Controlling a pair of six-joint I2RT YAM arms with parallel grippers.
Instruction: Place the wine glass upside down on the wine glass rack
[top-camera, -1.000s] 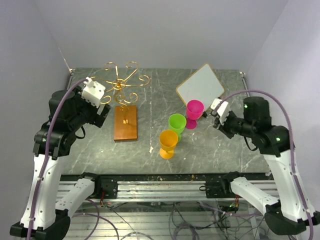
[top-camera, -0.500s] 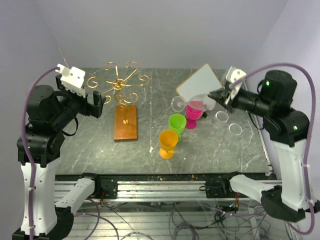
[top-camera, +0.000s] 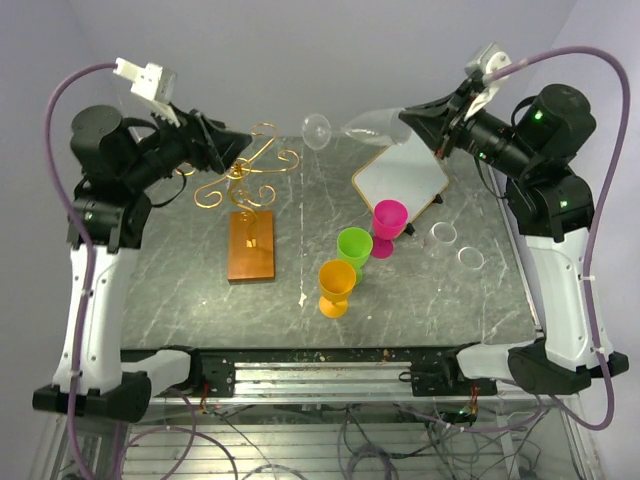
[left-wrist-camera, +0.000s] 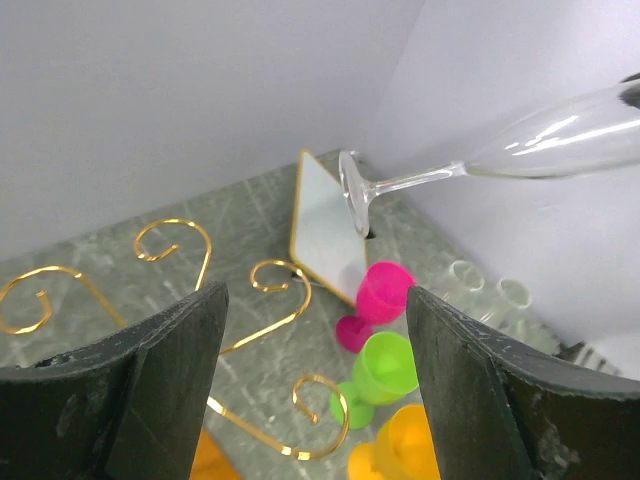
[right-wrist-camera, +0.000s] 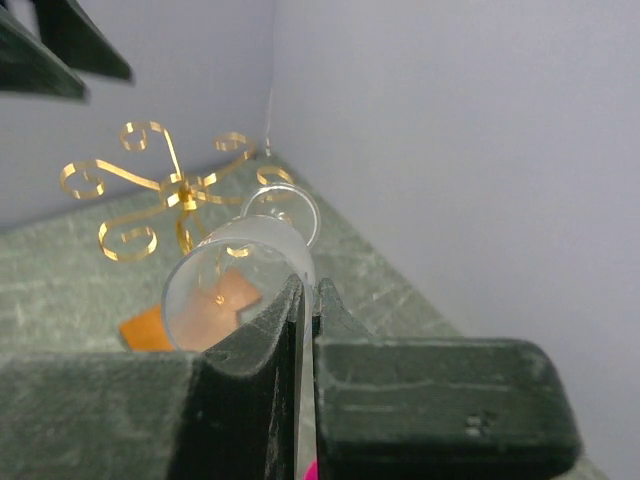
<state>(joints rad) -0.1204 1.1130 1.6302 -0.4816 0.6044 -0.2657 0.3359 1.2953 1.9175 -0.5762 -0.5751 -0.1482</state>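
Moved: since the earlier frame both arms are raised higher, and the wine glass (top-camera: 365, 128) is carried left through the air.
Right gripper (top-camera: 418, 122): clamped on the bowl's rim.
Left gripper (top-camera: 232, 148): spread wide, nothing held, just beside the rack (top-camera: 240, 168).
Glass position: held roughly level, foot toward the rack, apart from it.
Progress: pick-up is done; inverting and hanging are left.
Room: the back wall is judged close; the cups (top-camera: 353, 245) are well below.

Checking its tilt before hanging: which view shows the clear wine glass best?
Left wrist view: the wine glass appears side-on, foot, stem and bowl, roughly horizontal. Top external shows it faint against the wall. Right wrist looks into its bowl end-on, rim pinched in the right claw.
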